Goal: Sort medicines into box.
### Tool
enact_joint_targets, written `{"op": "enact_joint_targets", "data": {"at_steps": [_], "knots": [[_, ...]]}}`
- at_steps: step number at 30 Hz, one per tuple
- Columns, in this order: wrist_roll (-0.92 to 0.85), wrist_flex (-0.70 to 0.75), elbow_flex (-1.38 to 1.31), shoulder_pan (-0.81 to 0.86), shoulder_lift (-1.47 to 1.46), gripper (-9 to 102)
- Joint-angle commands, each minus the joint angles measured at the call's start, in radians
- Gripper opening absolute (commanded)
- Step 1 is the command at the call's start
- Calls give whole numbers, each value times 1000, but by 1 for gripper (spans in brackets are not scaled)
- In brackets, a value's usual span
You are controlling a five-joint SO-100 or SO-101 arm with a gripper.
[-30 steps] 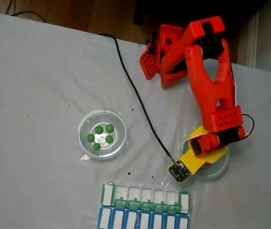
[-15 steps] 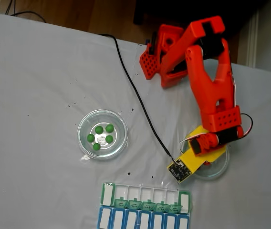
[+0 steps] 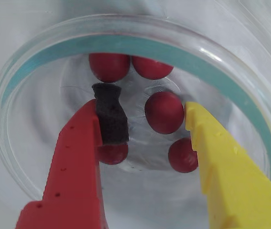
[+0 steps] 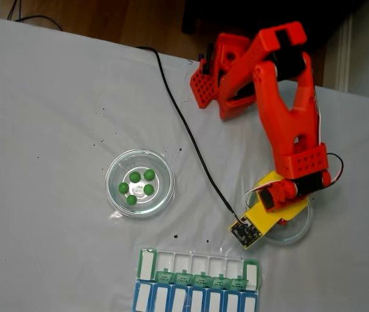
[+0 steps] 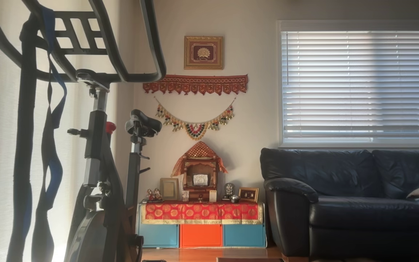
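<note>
White cloth surface (image 4: 54,97) with dark specks, black cable (image 4: 184,127) running across it. Two round clear dishes: one (image 4: 163,197) left of centre in the fixed view, one (image 4: 301,229) at right. Blue pill row with white lids (image 4: 194,300) at bottom edge. Other view: exercise bike (image 5: 96,163), black leather sofa (image 5: 355,203), small shrine (image 5: 199,174) on a red-cloth cabinet, framed picture (image 5: 203,52), window blinds (image 5: 362,83).

Glossy dark red pills (image 3: 164,112) in a clear plastic dish (image 3: 26,86); matt white tablecloth (image 4: 54,104).
</note>
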Motion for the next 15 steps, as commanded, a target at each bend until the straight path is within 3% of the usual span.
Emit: {"op": "enact_joint_targets", "data": {"at_steps": [1,12,15], "knots": [[0,-6,-8,3,5,22],[-3,-20,-3,5,-5,19],[-3,-26,0,5,2,7]]}}
